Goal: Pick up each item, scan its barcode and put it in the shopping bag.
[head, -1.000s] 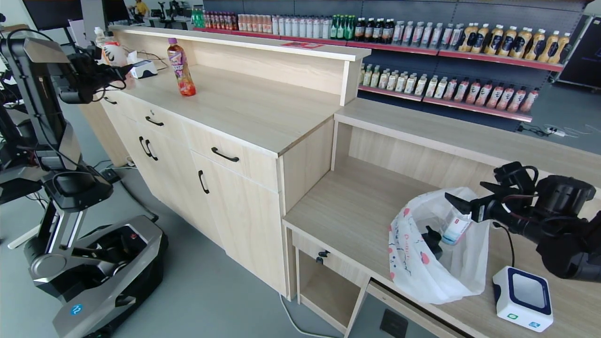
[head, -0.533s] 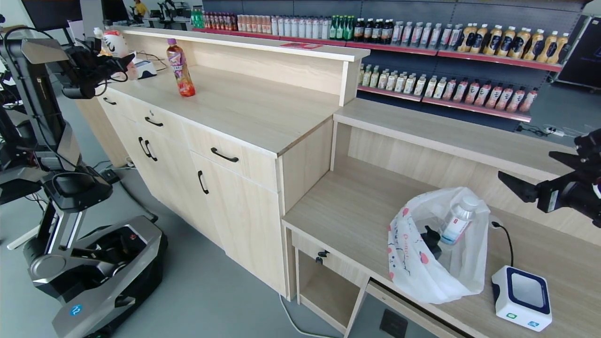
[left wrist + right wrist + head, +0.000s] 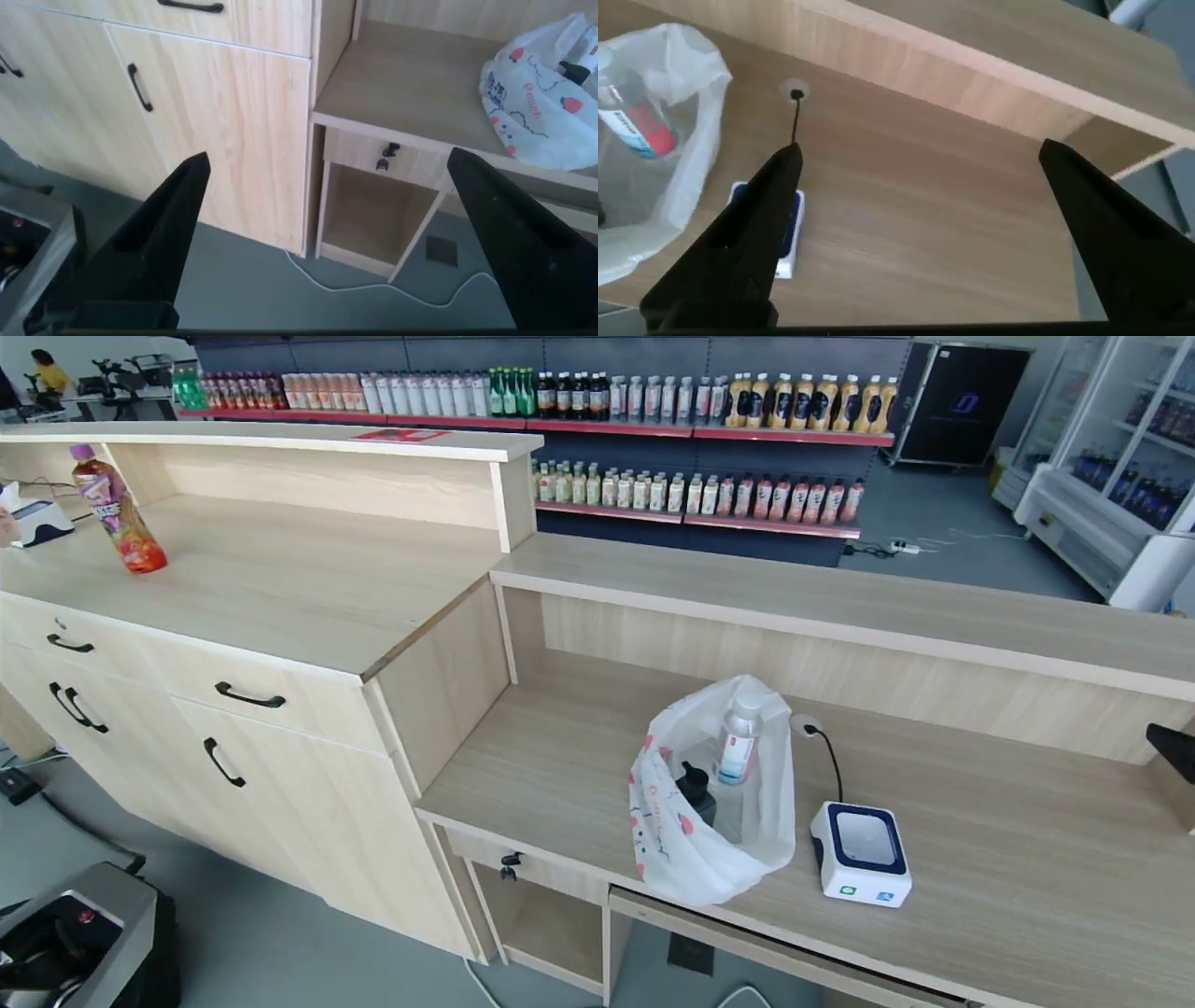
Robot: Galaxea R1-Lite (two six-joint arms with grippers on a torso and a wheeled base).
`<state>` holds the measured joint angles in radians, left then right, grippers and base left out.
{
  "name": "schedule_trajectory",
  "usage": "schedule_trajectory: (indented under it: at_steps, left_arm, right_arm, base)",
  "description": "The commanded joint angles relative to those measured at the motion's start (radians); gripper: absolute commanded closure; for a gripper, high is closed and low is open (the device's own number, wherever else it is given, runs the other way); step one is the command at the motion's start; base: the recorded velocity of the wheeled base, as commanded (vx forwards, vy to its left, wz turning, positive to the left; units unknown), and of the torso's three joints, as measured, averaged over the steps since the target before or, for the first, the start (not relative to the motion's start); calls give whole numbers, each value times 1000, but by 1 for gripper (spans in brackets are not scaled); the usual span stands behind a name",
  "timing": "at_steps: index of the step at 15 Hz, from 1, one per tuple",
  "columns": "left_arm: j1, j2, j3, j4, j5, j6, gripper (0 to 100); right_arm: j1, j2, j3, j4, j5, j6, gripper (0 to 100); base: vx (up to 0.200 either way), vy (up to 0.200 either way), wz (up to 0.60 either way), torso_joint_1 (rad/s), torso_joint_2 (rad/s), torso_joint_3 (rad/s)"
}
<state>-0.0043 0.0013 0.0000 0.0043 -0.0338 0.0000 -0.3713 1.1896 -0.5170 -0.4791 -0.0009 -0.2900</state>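
Left gripper (image 3: 327, 157) is held agape off the counter edge (image 3: 402, 128) fronting the shopping bag (image 3: 672, 845); right gripper (image 3: 918, 147) likewise (past the scanner (image 3: 861, 852)).

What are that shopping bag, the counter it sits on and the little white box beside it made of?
The shopping bag looks like thin plastic film: white, crinkled and slightly see-through. The counter looks like pale, matt wood-grain board; whether it is solid wood or laminate cannot be told. The scanner seems to be hard, smooth white plastic, with a dark blue frame around its window.
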Motion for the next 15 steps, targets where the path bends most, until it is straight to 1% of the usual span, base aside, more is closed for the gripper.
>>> schedule_trajectory:
  at_steps: [1, 3, 5, 6, 7, 8, 9, 10, 11, 12, 13, 14, 15]
  left_arm:
    - [1, 0, 0, 0, 0, 0, 0]
    - [0, 0, 0, 0, 0, 0, 0]
    - [0, 0, 0, 0, 0, 2, 0]
    - [0, 0, 0, 0, 0, 0, 0]
    - [1, 0, 0, 0, 0, 2, 0]
    - [1, 0, 0, 0, 0, 0, 0]
    - [1, 0, 0, 0, 0, 0, 0]
    - [1, 0, 0, 0, 0, 0, 0]
    - [1, 0, 0, 0, 0, 0, 0]
    - [0, 0, 0, 0, 0, 0, 0]
    - [0, 0, 0, 0, 0, 0, 0]
    - [0, 0, 0, 0, 0, 0, 0]
    - [0, 0, 0, 0, 0, 0, 0]
  right_arm:
    - [18, -104, 81, 34, -67, 49, 0]
    - [25, -200, 241, 30, -87, 101, 0]
    - [31, -326, 410, 22, -71, 184, 0]
    - [52, -415, 499, 22, -54, 193, 0]
    - [80, -538, 517, 77, -31, 203, 0]
    - [81, -728, 517, 286, -5, 226, 0]
    - [83, -869, 517, 424, -10, 229, 0]
    - [89, -958, 512, 498, -16, 236, 0]
    - [106, -1012, 514, 488, -16, 230, 0]
    - [144, -1071, 514, 487, -14, 213, 0]
    - [149, -1075, 514, 487, -14, 212, 0]
    - [190, -1093, 514, 488, -10, 213, 0]
    - [189, -1091, 514, 488, -10, 233, 0]
  base:
    - [0, 0, -600, 7, 2, -2]
    - [0, 0, -600, 0, 0, 2]
    - [0, 0, 0, 0, 0, 0]
    - [0, 0, 0, 0, 0, 0]
    - [0, 0, 0, 0, 0, 0]
    - [0, 0, 0, 0, 0, 0]
    - [0, 0, 0, 0, 0, 0]
    - [0, 0, 0, 0, 0, 0]
    - [0, 0, 0, 0, 0, 0]
    - [0, 0, 0, 0, 0, 0]
    - [0, 0, 0, 0, 0, 0]
    - [0, 0, 0, 0, 0, 0]
    - [0, 0, 0, 0, 0, 0]
